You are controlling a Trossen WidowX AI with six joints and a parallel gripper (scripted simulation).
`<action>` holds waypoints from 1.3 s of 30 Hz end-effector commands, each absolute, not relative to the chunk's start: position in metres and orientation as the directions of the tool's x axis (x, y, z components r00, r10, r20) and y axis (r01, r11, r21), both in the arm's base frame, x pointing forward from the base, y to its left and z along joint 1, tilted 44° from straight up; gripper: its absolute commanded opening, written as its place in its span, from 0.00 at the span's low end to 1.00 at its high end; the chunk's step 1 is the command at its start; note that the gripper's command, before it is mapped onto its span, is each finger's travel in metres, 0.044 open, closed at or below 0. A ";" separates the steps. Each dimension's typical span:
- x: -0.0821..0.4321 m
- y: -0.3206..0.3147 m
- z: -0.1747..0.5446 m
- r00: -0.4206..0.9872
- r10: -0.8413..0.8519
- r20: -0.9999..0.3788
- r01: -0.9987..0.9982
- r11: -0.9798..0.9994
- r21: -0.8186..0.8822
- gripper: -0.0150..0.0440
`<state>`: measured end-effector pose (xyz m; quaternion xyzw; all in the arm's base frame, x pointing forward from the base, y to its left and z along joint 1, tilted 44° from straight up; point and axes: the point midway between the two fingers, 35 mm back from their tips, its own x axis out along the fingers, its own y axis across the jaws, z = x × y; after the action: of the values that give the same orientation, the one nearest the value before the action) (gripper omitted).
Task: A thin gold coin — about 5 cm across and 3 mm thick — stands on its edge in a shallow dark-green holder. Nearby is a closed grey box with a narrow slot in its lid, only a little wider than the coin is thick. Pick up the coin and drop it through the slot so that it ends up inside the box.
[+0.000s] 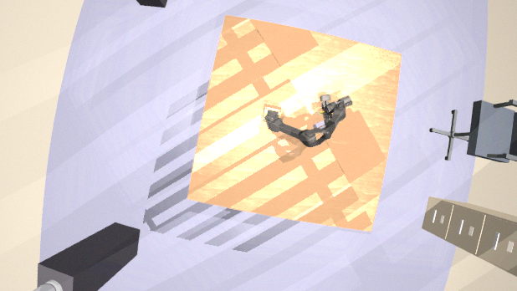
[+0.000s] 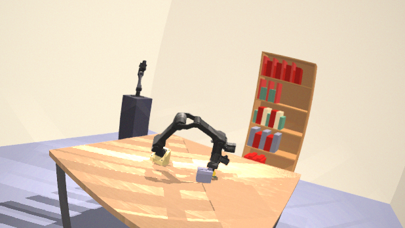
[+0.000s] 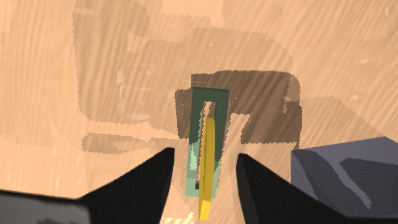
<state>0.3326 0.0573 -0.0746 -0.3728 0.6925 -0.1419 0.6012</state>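
The gold coin stands on edge in the dark-green holder, running lengthwise along its slot. My gripper points down over the holder and is partly open. In the wrist view one finger is on each side of the coin, with a visible gap to it on both sides. The closed grey box stands close by, to the right of the fingers in the wrist view. Its lid slot cannot be made out.
The box is close beside the right finger in the wrist view. The arm arches over the wooden table from its pale yellow base mount. A bookshelf stands beyond the table.
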 end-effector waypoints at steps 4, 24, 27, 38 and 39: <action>0.332 0.052 -0.080 0.003 -0.689 -0.724 -0.348 0.678 -0.647 0.48; 0.333 0.058 -0.074 0.003 -0.688 -0.725 -0.348 0.679 -0.646 0.25; 0.334 0.063 -0.069 0.004 -0.688 -0.726 -0.348 0.680 -0.646 0.25; 0.335 0.083 -0.050 0.004 -0.686 -0.728 -0.349 0.681 -0.644 0.25; 0.335 0.085 -0.048 0.004 -0.686 -0.728 -0.349 0.681 -0.644 0.25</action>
<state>0.3347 0.0771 -0.0551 -0.3757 0.6928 -0.1411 0.5991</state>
